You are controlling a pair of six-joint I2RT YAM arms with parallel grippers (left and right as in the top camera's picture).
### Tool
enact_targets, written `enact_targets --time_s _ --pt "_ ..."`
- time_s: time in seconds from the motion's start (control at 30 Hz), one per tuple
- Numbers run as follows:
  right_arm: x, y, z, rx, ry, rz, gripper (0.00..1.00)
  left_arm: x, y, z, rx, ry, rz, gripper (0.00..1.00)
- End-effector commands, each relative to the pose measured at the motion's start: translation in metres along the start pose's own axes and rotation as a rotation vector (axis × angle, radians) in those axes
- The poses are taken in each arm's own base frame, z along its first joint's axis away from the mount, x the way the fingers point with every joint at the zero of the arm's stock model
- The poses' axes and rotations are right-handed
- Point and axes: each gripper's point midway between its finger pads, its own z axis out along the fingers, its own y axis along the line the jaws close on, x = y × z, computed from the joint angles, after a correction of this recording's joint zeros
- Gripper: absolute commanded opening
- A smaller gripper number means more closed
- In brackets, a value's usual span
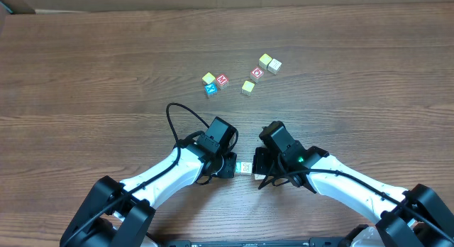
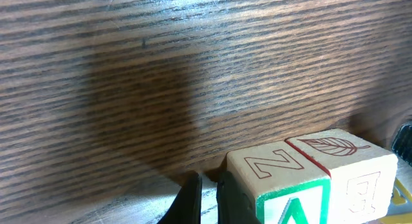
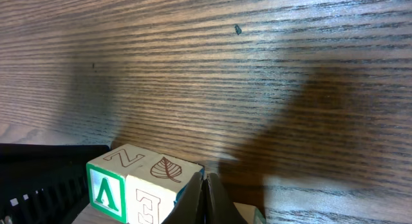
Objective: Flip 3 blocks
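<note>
Wood of this kind should handle easily: the blocks [image 1: 245, 167] look light, rigid and hard-edged. A firm pinch is unlikely to harm them, though their smooth printed faces may slip if caught by a corner. The safest hold is judged to be on two opposite flat sides, taken squarely and low. That first calls for a gap, since the green-faced block [image 2: 280, 185] and the leaf-topped block [image 2: 344, 169] sit flush against each other on the table [image 1: 106, 62]. They lie on the robot's side of the table, between the two claws and well apart from the scattered cubes [image 1: 247, 86] farther out. The left claw [image 2: 207, 188] is closed on nothing, its tips pinched together just beside the green-faced block, which stands on the side toward the other arm. The right claw [image 3: 206, 188] is likewise closed and empty, with the leaf-topped block just beside it. A pale corner on its other side may be the third block, but too little shows to tell.
</note>
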Motion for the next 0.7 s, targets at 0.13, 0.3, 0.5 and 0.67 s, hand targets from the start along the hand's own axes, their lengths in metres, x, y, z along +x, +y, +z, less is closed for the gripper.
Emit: enact_targets --time_s 0.13,0.3,0.5,0.67 --pt "0.0017 -0.0010 0.0012 0.002 0.004 0.002 0.04 0.0039 0.0025 0.0044 -0.003 0.021 -0.010 0.04" --pt "0.0016 -0.0010 0.0012 0.001 0.004 0.002 0.04 0.0039 0.0025 0.0044 -0.003 0.022 -0.010 0.04" --pt "0.0000 0.0004 0.0011 -0.004 -0.002 -0.003 0.04 0.0039 0.0025 0.0044 -0.003 0.021 -0.010 0.04" --pt "-0.0028 0.0035 0.0009 -0.016 -0.014 -0.006 0.04 0.0039 0.0025 0.0044 -0.003 0.022 -0.010 0.04"
